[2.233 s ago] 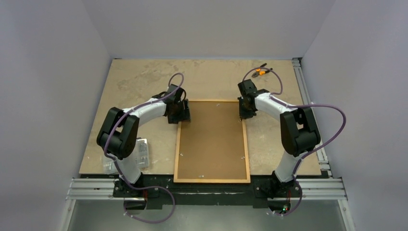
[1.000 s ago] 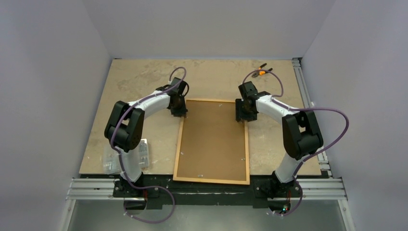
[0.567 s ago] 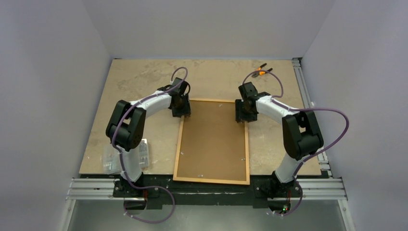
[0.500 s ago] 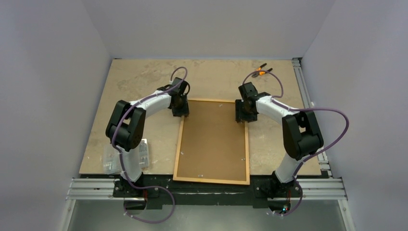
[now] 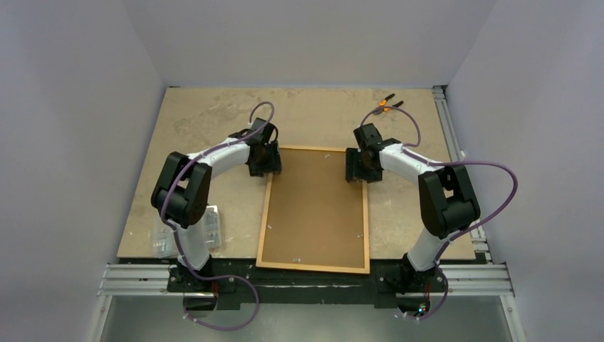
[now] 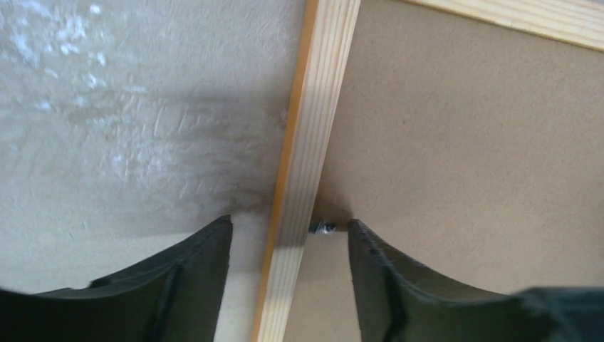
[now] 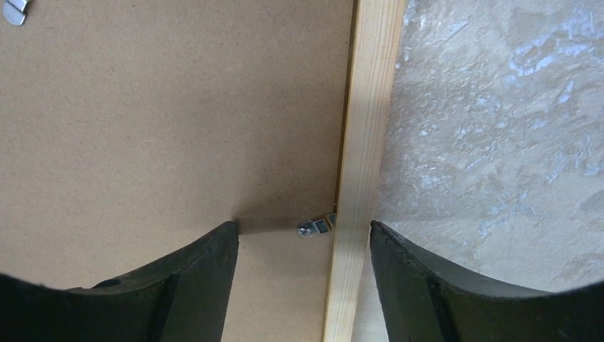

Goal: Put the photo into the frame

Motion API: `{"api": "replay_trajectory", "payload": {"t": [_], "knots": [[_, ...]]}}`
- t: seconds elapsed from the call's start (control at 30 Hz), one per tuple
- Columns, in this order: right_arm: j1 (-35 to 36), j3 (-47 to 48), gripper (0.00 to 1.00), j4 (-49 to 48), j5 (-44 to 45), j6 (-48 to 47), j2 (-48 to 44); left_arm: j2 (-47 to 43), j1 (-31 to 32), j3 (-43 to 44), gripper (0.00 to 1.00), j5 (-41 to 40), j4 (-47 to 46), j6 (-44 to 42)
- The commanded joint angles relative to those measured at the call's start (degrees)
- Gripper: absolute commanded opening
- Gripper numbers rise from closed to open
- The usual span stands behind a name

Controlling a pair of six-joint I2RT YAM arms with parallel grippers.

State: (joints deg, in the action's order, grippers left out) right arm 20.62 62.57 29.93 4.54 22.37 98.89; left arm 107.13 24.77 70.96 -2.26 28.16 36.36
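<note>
The frame (image 5: 313, 268) lies face down on the table, its pale wooden reverse up, and a plain brown backing board (image 5: 317, 206) fills it. The photo is hidden. My left gripper (image 5: 265, 165) is open at the far left corner, and in the left wrist view it (image 6: 288, 235) straddles the left rail (image 6: 317, 128) with a gap on both sides. My right gripper (image 5: 356, 169) is open at the far right. In the right wrist view it (image 7: 300, 235) straddles the right rail (image 7: 360, 178) and a small metal clip (image 7: 317, 227).
A clear plastic box (image 5: 186, 231) sits at the near left by the left arm's base. Orange-handled pliers (image 5: 387, 105) lie at the back right. Aluminium rails (image 5: 456, 142) run along the table's right and near edges. Another metal clip (image 6: 324, 227) lies beside the left rail.
The right gripper's jaws have widened around the frame's right rail. The left gripper has stayed open at the left rail. The frame has turned slightly clockwise.
</note>
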Motion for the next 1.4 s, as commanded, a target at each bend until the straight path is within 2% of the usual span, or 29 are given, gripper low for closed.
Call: {"api": "replay_trajectory", "payload": {"t": [0.0, 0.13, 0.27, 0.37, 0.6, 0.83, 0.9, 1.03, 1.33, 1.37], "knots": [[0.2, 2.6, 0.66, 1.0, 2.7, 2.0, -1.2, -6.5, 0.2, -3.2, 0.63, 1.8, -0.2, 0.1], [0.2, 3.4, 0.64, 1.7, 4.7, 2.2, 0.0, -11.0, 0.2, -7.5, 0.67, 2.0, -1.3, 0.7], [0.2, 3.2, 0.54, 2.1, 6.2, 2.6, 0.4, -14.6, 0.3, -11.7, 0.67, 3.4, -2.4, 1.3], [0.2, 2.6, 0.48, 1.9, 7.3, 3.2, 1.0, -15.8, 0.2, -14.0, 0.67, 3.6, -2.9, 1.6], [0.2, 2.0, 0.43, 0.7, 8.9, 3.8, 3.0, -16.3, 0.3, -17.8, 0.66, 4.5, -4.9, 2.1], [-0.5, 0.5, 0.22, 0.5, 8.4, 4.2, 3.1, -16.9, 0.2, -20.3, 0.66, 5.1, -5.9, 2.3], [-0.5, -0.1, 0.12, 0.4, 8.2, 4.5, 2.5, -17.5, 0.3, -20.8, 0.66, 5.1, -5.9, 2.3], [-0.5, -0.6, 0.00, 0.2, 7.3, 4.7, 1.9, -18.5, 0.2, -20.9, 0.66, 5.2, -5.3, 2.0], [-0.5, -0.7, 0.00, -0.1, 3.3, 4.8, -1.0, -18.8, 0.3, -20.5, 0.64, 5.8, -5.0, 1.8], [-0.5, -0.7, 0.08, -0.3, 2.4, 4.9, -1.5, -19.2, 0.3, -20.6, 0.64, 5.8, -4.9, 1.8]]}}
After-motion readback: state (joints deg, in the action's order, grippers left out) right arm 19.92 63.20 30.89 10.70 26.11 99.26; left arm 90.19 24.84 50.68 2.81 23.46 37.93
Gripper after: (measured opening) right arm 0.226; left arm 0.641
